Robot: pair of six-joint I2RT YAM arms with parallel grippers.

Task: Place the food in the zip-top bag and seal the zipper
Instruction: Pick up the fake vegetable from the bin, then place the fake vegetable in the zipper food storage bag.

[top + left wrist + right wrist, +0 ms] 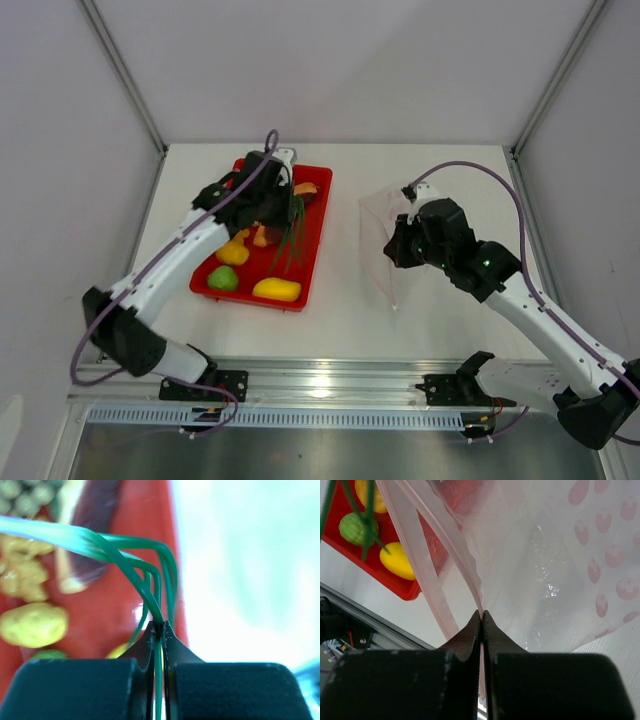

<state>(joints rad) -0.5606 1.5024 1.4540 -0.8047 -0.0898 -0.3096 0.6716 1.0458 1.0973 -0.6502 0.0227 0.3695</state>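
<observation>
My left gripper (159, 627) is shut on the thin green onion (125, 555), whose strands hang over the red tray (312, 255). From above, the left gripper (283, 200) sits over the tray's far half and the onion (292, 238) dangles below it. In the tray lie a yellow mango (276, 290), a green lime (223, 279), an orange fruit (233, 252), a meat slice (92, 530) and a grape cluster (20, 492). My right gripper (481, 614) is shut on the mouth edge of the clear zip-top bag (545, 555), at its pinkish zipper (420, 565). The bag (383, 215) is held up to the right of the tray.
Orange bits (20, 570) lie in the tray beside the meat slice. A metal rail (320, 380) runs along the table's near edge by the arm bases. White walls close in the table on the left, the back and the right.
</observation>
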